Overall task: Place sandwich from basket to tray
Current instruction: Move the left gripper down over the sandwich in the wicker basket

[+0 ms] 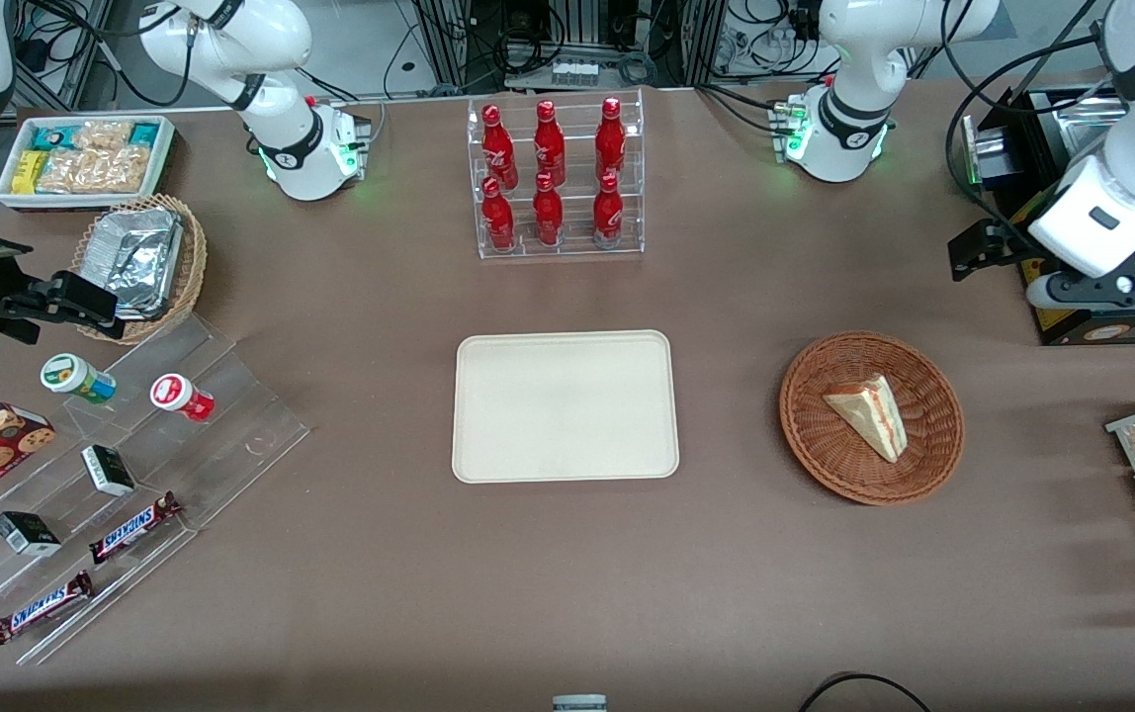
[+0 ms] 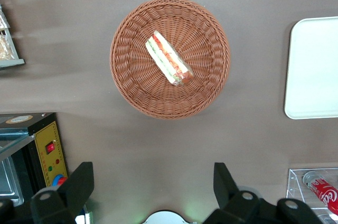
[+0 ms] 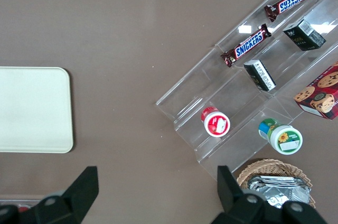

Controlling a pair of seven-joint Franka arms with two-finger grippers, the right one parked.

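Two Snickers bars (image 1: 135, 527) lie on the clear stand (image 1: 123, 475); the tray (image 1: 566, 406) sits bare mid-table; the sandwich (image 1: 870, 413) lies in the basket (image 1: 933, 450); the gripper (image 2: 150, 184) hangs above, fingers apart

pincer (image 2: 153, 182) wide open, high over basket (image 1: 933, 450) | bare table (image 1: 726, 415) to tray (image 1: 488, 455)

The tray (image 2: 314, 68) is cut off by the left wrist picture's edge. The gripper (image 2: 153, 189) is seen there only as two spread fingertips (image 2: 79, 182). In the front view the jaws cannot be made out.
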